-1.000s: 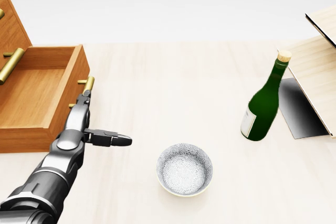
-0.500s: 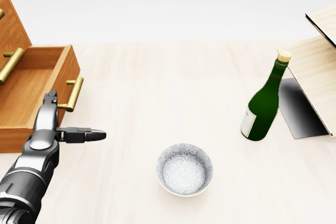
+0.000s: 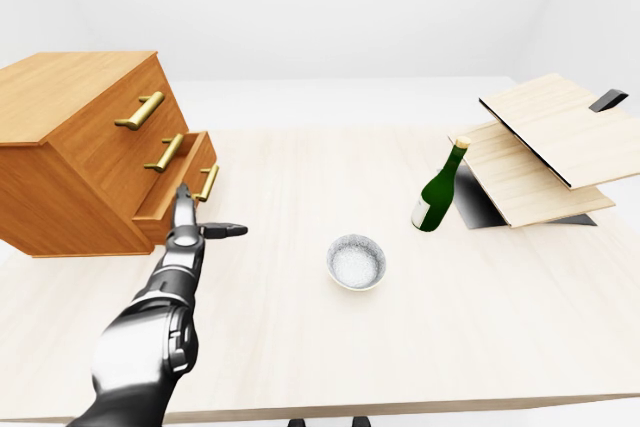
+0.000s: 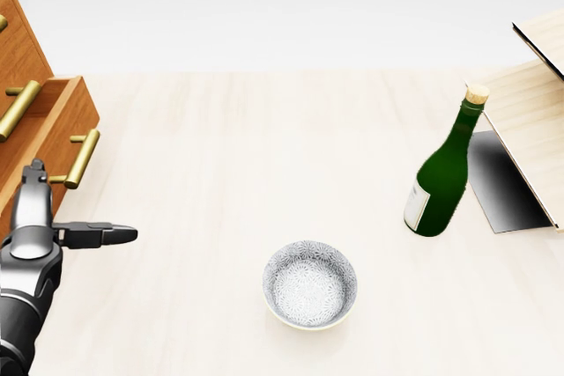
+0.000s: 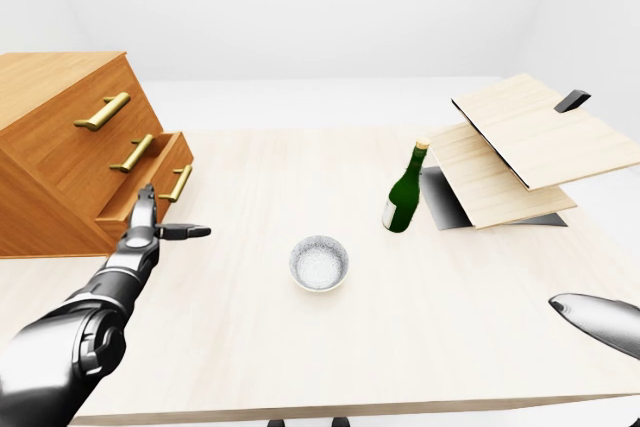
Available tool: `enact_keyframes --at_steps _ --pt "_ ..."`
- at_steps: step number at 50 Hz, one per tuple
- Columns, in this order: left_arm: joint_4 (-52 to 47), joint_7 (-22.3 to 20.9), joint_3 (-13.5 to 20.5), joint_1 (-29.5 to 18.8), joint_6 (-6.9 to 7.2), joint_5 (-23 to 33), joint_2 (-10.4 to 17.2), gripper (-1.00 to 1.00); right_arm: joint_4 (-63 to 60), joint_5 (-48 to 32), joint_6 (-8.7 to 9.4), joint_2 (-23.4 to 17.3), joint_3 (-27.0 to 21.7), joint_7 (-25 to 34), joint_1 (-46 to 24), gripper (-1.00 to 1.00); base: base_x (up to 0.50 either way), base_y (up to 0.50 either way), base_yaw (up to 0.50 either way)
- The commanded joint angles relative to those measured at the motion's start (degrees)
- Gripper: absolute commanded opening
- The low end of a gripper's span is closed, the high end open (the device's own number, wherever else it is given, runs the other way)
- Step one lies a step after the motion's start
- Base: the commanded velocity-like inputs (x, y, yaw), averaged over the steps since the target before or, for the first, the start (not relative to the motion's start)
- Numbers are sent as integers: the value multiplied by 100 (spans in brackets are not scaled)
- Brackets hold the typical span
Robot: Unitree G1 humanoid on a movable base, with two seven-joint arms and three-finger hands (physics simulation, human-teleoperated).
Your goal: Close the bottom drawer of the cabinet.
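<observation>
While the bottom drawer [image 3: 178, 185] is standing slightly out of the cabinet [image 3: 85, 147] at the bench's [image 3: 300, 347] left, the left robot hand [image 3: 190, 219] is pressing its open, spread fingers beside the brass handle [image 3: 207, 183]. A bowl [image 3: 356, 262] and bottle [image 3: 438, 191] are sitting well apart to the right.

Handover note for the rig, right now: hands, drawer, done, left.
Left hand: fingers open, extended against the front of the wooden bottom drawer, beside its brass bar handle; not gripping.
Right hand: idle at the right-eye view's lower right edge, state unclear.
Brown wooden cabinet sits at the light wood table's left.
Done: drawer mostly in, a short stretch protrudes.
Left: push it flush, withdraw.
</observation>
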Motion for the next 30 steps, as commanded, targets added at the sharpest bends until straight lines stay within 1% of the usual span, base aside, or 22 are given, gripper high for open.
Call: enact_keyframes --at_steps 1,2,3,4,5,6,7,8,9,10,11,12,13,15,16,17,22,23,24,25,27,30 --pt "87 698 -319 411 212 1062 320 100 -2 247 0 -228 -11 -259 133 100 0 0 0" --pt "94 824 -412 458 181 1325 366 100 -2 245 0 -243 0 -274 129 100 0 0 0" --pt "95 718 -347 483 249 1382 402 100 -2 251 0 -260 11 -291 122 100 0 0 0" --pt "102 907 -480 526 256 1679 452 100 -2 259 0 -270 19 -302 125 100 0 0 0" --pt "111 1076 -577 572 225 1949 502 100 -2 249 0 -272 33 -308 127 100 0 0 0" --pt "113 1007 -506 595 285 2005 534 100 -2 241 0 -272 44 -311 123 100 0 0 0" --pt "114 1051 -484 620 319 2103 568 100 -2 244 0 -277 45 -316 127 100 0 0 0" --pt "115 1086 -467 636 324 2190 595 100 -2 253 0 -286 45 -326 133 100 0 0 0" --pt "122 1132 -540 693 346 2387 677 100 -2 264 0 -312 51 -352 128 100 0 0 0" --pt "132 1260 -682 737 306 2675 719 100 -2 281 0 -344 63 -384 129 100 0 0 0" --pt "138 1258 -717 763 316 2843 751 100 -2 293 0 -381 83 -422 131 100 0 0 0" --pt "143 1372 -776 777 321 3045 778 100 -2 303 0 -403 97 -447 139 100 0 0 0" --pt "155 1571 -942 797 315 3390 828 100 -2 325 0 -430 101 -475 151 100 0 0 0" --pt "172 1671 -1110 829 330 3909 908 100 -2 371 0 -487 102 -532 168 100 0 0 0" --pt "187 1902 -1324 846 362 4355 972 100 -2 400 0 -511 91 -555 174 100 0 0 0" --pt "191 1879 -1313 846 352 4539 1010 100 -2 424 0 -538 82 -576 180 100 0 0 0" --pt "210 1922 -1411 808 461 5553 1195 100 -2 460 0 -610 116 -654 194 100 0 0 0" --pt "208 1922 -1317 788 455 5595 1216 100 -2 478 0 -632 115 -672 199 100 0 0 0" --pt "208 1922 -1304 771 493 5715 1236 100 -2 495 0 -648 111 -687 196 100 0 0 0" --pt "214 1922 -1395 755 499 5958 1266 100 -2 519 0 -679 109 -714 197 100 0 0 0" --pt "210 1922 -1244 724 493 6014 1254 100 -2 537 0 -700 114 -735 220 100 0 0 0" --pt "214 1922 -1230 728 493 6265 1241 100 -2 540 0 -678 91 -714 218 100 0 0 0"
